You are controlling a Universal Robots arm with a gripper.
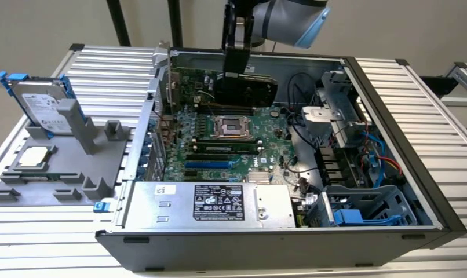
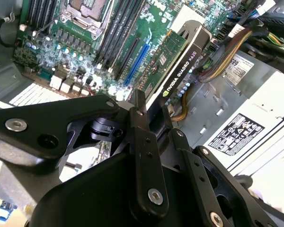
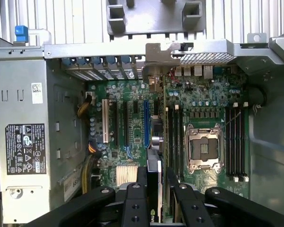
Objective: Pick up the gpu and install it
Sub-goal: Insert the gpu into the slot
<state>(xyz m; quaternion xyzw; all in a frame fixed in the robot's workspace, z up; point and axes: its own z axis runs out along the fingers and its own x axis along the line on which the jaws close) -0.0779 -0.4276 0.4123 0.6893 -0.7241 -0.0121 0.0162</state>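
even, diffuse overhead light, moderately bright. soft shadows inside computer case point(image 1: 388, 191). mild glare on ribbed metal table point(image 1: 419, 98) in exterior view. gripper linkage point(image 2: 146, 156) close to lens, dark, slightly soft in both wrist views.

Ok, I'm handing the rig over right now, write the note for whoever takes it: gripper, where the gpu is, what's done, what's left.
Gripper: jaws shut on the gpu, holding it by its edge.
Gpu: already picked up, held in the air inside the open case, above the motherboard; in the exterior view it hangs over the board's far part. In the first wrist view it sits edge-on between the jaws, in line with the expansion slots but apart from them.
Done: pick-up.
Left: the card is not seated in any slot yet.
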